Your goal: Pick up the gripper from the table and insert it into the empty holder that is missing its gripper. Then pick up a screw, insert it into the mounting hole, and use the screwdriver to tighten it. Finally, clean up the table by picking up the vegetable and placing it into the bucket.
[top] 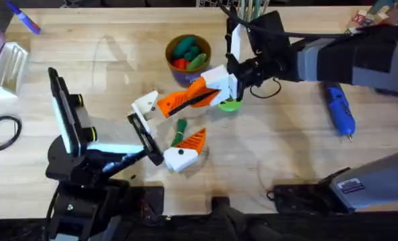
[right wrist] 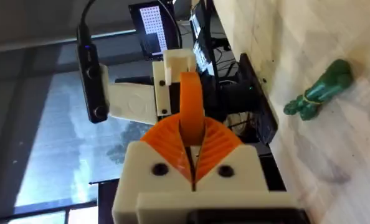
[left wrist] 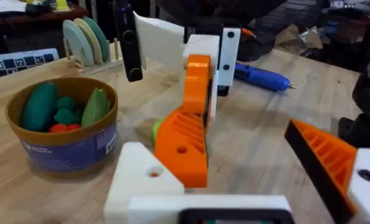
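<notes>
Step 1 in hand: gripper is pinched in clenched right gripper and presented at holder. Left gripper spread, empty. Next: wedge to be seated squarely.

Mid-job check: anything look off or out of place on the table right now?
Yes. The left gripper has mismatched jaws: one carries an orange tip, the holder is bare white. The gripper is pinched in the right gripper beside it, not yet seated. The vegetable lies loose on the table.
</notes>
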### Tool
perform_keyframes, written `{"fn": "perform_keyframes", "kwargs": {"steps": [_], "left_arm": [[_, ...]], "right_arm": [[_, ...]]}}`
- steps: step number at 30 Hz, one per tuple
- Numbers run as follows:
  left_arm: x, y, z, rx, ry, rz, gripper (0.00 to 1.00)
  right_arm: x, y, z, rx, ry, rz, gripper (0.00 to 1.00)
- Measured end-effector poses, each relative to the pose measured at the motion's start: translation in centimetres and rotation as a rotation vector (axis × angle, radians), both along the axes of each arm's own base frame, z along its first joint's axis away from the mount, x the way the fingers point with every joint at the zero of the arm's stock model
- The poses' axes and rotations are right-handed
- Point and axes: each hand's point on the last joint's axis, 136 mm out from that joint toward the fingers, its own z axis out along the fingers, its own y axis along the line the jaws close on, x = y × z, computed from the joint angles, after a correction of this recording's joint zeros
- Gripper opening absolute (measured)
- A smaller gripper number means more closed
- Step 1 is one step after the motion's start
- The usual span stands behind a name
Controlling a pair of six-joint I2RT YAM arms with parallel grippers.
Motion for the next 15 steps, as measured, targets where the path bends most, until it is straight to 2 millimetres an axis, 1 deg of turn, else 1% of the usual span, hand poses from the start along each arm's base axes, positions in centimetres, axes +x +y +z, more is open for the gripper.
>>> {"fn": "perform_keyframes", "kwargs": {"steps": [4, 9, 15], "left_arm": [[0.0, 0.0, 0.0, 0.001, -0.001, 0.002, 0.985], [0.1, 0.1, 0.0, 0.004, -0.007, 0.009, 0.985], [0.4, 0.2, 0.0, 0.007, -0.012, 0.024, 0.985]], "right_arm": [[0.4, 0.2, 0.2, 0.007, -0.014, -0.005, 0.009], [1.3, 0.7, 1.2, 0.037, -0.064, -0.014, 0.008], [1.4, 1.3, 1.2, 0.017, -0.046, -0.024, 0.008]]}}
